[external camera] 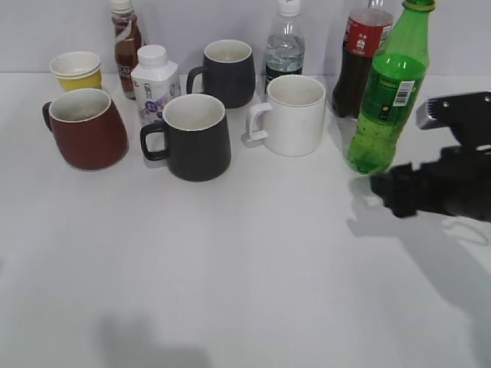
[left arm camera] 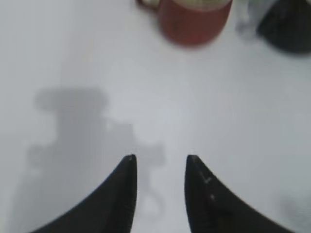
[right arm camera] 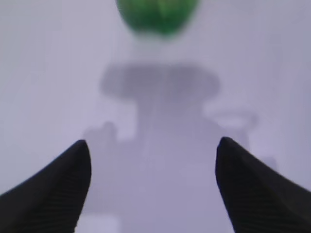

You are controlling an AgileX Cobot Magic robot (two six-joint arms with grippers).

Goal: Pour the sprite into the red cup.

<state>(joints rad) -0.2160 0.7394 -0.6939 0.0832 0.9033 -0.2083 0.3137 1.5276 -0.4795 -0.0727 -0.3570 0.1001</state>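
The sprite (external camera: 387,92), a tall green bottle with a green label and white barcode patch, stands upright at the right of the table. Its base shows at the top of the right wrist view (right arm camera: 158,14). My right gripper (external camera: 387,195) is open and empty, just in front of and right of the bottle, apart from it; its jaws (right arm camera: 153,145) are wide. The red cup (external camera: 86,129) stands at the far left, handle to the left. It also shows at the top of the left wrist view (left arm camera: 194,22). My left gripper (left arm camera: 159,160) is open and empty above bare table.
Behind and between stand a yellow paper cup (external camera: 77,70), a brown bottle (external camera: 126,38), a small white bottle (external camera: 153,80), two black mugs (external camera: 192,136) (external camera: 226,73), a white mug (external camera: 291,115), a clear water bottle (external camera: 285,46) and a cola bottle (external camera: 360,54).
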